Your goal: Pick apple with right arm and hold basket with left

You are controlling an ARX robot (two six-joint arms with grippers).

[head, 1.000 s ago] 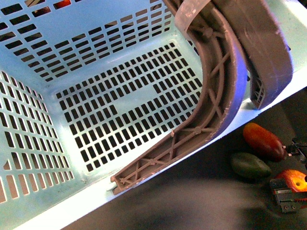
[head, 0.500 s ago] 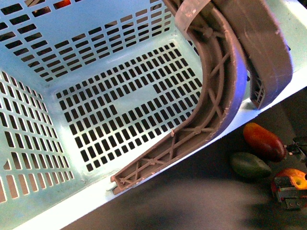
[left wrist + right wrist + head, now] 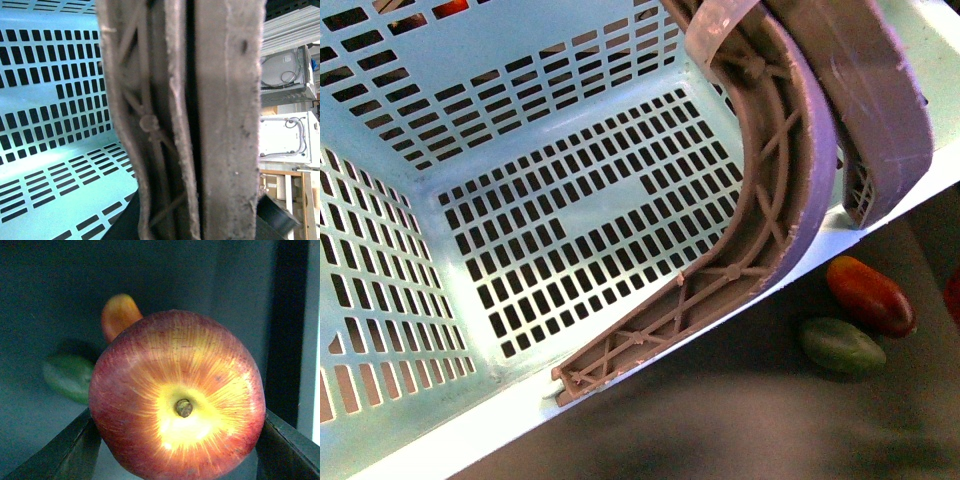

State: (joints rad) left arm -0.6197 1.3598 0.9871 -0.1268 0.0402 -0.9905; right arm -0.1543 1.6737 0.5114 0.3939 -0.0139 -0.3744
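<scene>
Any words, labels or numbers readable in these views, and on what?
None can be read.
The basket, its handles, the apple, the red-orange fruit and the green fruit bear no lettering.
The white machines in the left wrist view: any marks are too small to read.

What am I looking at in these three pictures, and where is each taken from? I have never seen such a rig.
This is a two-armed robot with three cameras. The front view looks out from its body: a pale turquoise basket with brown-grey handles fills it; beside it on the dark surface lie a red-orange mango and a green fruit. The left wrist view shows those handles close up; the left gripper itself is not visible. The right wrist view looks along the right gripper, whose dark fingers clamp the apple from both sides.
</scene>
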